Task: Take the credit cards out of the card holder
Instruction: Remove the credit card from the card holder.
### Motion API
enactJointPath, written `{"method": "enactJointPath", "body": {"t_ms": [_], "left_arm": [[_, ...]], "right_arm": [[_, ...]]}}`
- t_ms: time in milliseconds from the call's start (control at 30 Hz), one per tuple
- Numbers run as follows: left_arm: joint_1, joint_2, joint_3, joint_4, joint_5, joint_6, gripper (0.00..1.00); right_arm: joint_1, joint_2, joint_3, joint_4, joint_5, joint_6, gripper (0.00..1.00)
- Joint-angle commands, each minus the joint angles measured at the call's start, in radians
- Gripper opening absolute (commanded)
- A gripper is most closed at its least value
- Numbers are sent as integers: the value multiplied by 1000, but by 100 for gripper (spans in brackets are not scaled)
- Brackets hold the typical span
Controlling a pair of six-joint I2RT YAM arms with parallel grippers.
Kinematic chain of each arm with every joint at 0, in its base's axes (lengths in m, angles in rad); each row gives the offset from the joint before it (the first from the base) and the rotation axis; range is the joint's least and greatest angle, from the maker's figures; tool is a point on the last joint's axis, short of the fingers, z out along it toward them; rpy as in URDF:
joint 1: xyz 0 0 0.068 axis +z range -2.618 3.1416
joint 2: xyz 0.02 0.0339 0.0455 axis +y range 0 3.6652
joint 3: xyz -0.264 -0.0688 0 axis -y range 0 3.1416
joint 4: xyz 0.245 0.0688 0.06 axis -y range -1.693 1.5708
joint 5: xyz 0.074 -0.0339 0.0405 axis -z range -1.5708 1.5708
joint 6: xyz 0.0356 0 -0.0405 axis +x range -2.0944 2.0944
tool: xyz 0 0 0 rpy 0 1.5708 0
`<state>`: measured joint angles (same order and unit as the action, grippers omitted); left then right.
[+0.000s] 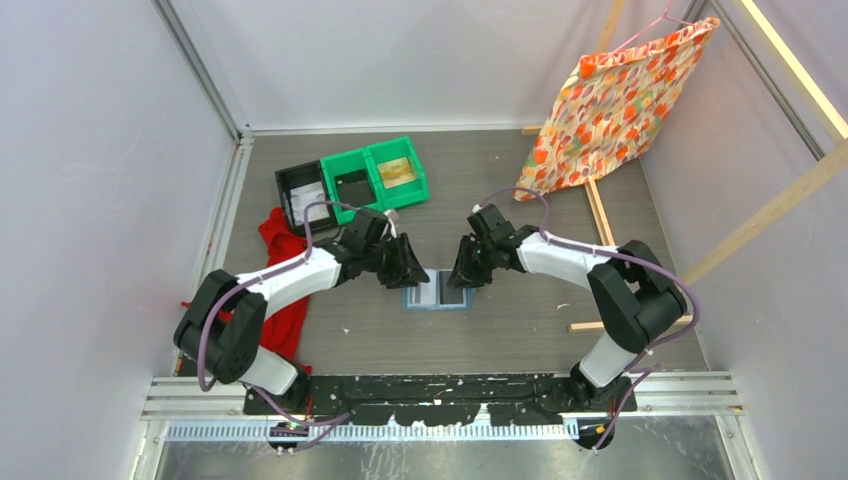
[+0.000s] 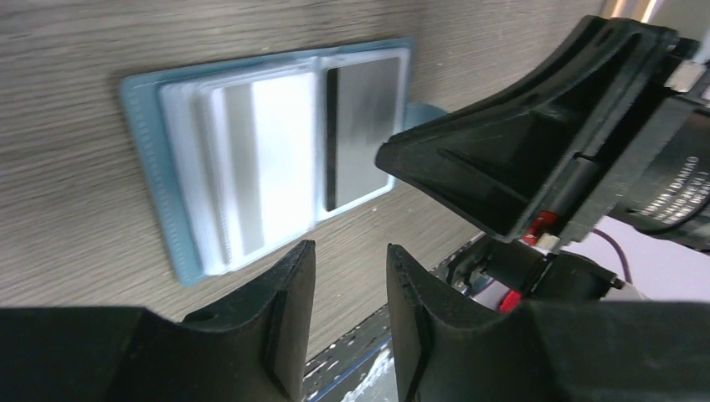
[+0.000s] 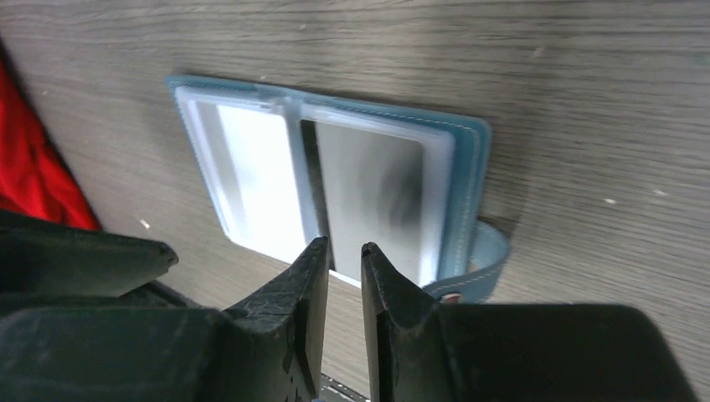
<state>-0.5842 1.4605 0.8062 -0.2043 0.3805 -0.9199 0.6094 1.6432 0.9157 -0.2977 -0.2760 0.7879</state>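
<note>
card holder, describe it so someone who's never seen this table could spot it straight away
On the grey wood-grain table, look between the two black pincers, left pincer and right pincer. The small flat light-blue bifold card holder lies open there, clear sleeves showing a dark card; unlike the green plastic bins, it is thin and flat.
</note>
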Motion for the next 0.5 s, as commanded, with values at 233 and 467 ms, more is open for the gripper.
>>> {"method": "enactJointPath", "body": {"t_ms": [233, 467], "left_arm": [[-33, 93, 53, 186, 97, -72, 41], [-42, 163, 49, 261, 108, -105, 42]], "right_arm": [[-11, -37, 1, -73, 153, -42, 25], [-16, -10, -12, -29, 115, -33, 25]]}}
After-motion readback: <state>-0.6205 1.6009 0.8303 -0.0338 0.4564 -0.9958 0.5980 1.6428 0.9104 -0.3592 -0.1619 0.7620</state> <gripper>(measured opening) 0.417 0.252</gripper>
